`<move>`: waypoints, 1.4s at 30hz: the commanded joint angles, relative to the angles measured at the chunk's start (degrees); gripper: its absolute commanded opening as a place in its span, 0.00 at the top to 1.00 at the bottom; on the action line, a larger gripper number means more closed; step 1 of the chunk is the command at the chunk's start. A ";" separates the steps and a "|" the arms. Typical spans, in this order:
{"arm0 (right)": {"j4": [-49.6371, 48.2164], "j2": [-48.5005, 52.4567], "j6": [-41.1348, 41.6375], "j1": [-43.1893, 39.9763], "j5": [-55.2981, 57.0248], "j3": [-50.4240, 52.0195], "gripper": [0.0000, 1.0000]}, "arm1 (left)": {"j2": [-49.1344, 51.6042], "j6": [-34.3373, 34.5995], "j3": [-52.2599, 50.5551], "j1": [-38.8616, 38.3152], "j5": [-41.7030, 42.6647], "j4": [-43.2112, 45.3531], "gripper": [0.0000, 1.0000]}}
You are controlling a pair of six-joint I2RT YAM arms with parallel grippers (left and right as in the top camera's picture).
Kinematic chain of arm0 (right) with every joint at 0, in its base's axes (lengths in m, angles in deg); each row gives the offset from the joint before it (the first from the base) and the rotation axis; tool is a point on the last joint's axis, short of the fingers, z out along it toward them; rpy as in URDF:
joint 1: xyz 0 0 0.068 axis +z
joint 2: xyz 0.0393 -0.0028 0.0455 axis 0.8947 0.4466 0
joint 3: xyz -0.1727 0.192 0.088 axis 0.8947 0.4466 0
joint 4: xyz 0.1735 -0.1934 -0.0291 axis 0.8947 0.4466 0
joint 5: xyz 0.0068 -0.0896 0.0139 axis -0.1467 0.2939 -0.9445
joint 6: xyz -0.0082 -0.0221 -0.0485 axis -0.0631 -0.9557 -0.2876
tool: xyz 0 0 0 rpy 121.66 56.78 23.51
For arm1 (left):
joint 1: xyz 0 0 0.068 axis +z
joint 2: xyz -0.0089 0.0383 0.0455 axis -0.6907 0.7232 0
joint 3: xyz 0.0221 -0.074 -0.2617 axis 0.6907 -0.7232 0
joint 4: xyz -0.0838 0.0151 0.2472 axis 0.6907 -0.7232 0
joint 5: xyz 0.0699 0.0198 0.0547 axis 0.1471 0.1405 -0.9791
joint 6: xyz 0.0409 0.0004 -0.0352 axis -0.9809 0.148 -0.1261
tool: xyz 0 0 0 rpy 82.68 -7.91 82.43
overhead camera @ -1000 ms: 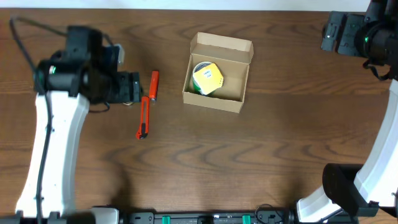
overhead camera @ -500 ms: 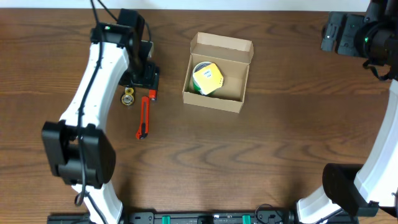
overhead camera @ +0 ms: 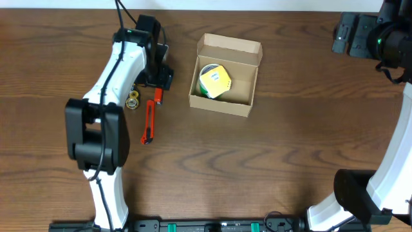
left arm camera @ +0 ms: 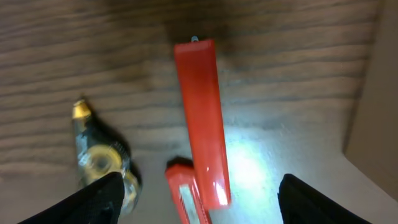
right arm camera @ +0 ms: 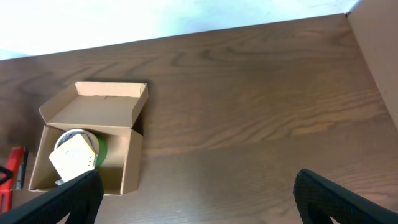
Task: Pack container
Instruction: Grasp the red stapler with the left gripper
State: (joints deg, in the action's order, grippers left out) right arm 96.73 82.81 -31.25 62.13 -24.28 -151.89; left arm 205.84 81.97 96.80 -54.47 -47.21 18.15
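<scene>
The container [overhead camera: 219,104] is a tan cardboard box, open, with its flap lid [overhead camera: 230,46] standing at the far side. Inside lies a green tape roll with a yellow-white item [overhead camera: 214,80] on top. It also shows in the right wrist view [right arm camera: 129,163]. My left gripper [overhead camera: 161,77] is open and hovers just left of the box, over a red stick-shaped item [left arm camera: 200,118]. A red box cutter [overhead camera: 149,122] and a small, long black-and-gold item lie beside it. My right gripper [overhead camera: 351,35] is open and empty, high at the far right.
In the left wrist view the box wall [left arm camera: 373,118] is close on the right, the red cutter's end [left arm camera: 185,196] and the black-and-gold item sit low left. The table's far edge runs behind the box [right arm camera: 186,34].
My left arm has swung from the far left toward the box and now sits over the red items. The right arm and box contents have not moved.
</scene>
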 commanded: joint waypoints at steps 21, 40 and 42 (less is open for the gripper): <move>0.17 0.07 0.68 -0.50 -0.17 0.02 0.01 | 8.52 1.20 1.09 -0.15 1.40 2.69 0.51; 0.17 0.07 0.68 -0.50 -0.17 0.02 0.01 | 8.39 3.54 3.65 -0.17 4.55 -2.91 0.95; 0.17 0.07 0.68 -0.50 -0.17 0.02 0.01 | 8.20 3.54 5.64 -0.15 4.15 -5.49 0.94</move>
State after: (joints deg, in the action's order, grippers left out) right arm 96.76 82.81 -31.25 62.13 -24.41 -151.89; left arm 213.75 84.71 98.74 -54.51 -43.69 14.39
